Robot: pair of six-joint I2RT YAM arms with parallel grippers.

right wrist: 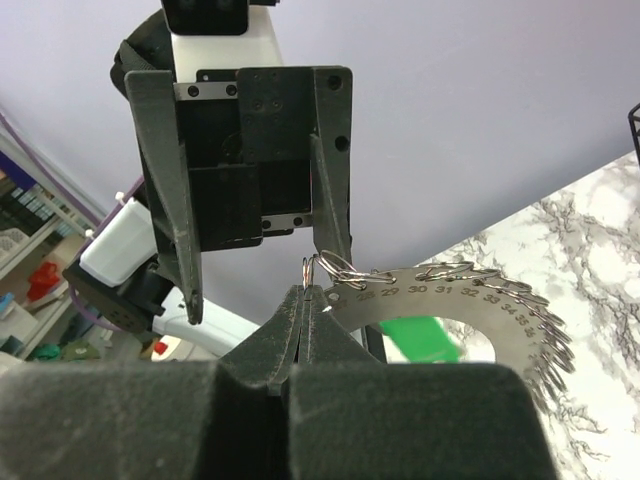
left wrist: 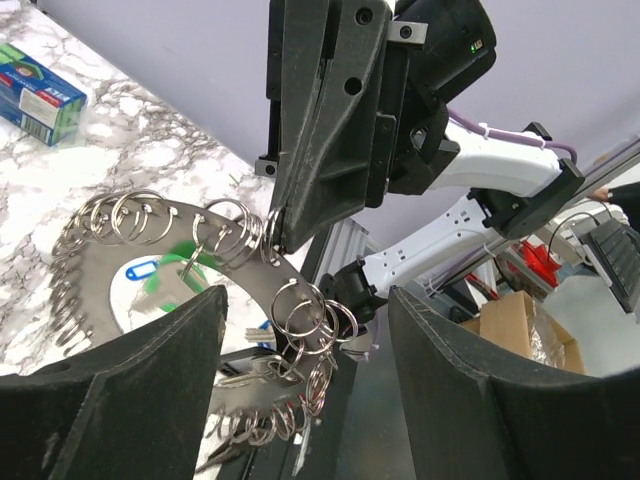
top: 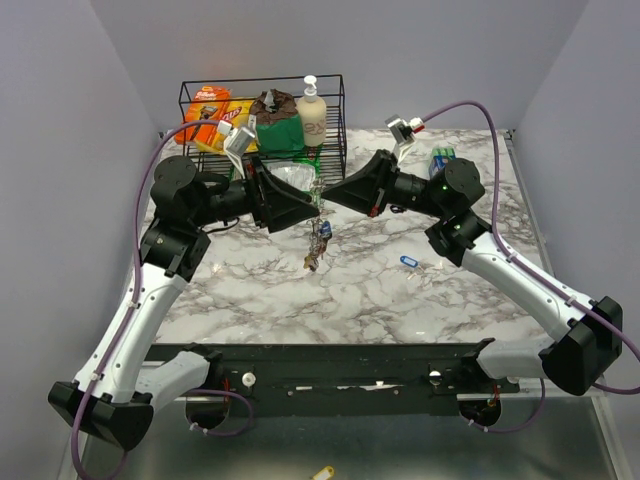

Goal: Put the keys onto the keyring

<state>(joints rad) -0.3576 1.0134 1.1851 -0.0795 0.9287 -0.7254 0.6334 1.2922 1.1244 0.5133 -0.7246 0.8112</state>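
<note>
Right gripper (right wrist: 305, 292) is clenched on a small split ring at the rim of the flat silvery numbered keyring plate (right wrist: 470, 300), mid-air over table centre. Left gripper (left wrist: 305, 300) is released, straddling the plate. Hanging metal keys (top: 320, 236) at 6 o'clock are done. A blue-tagged key (top: 405, 262) still lies on the marble table (top: 250, 290) at 4 o'clock.
</note>
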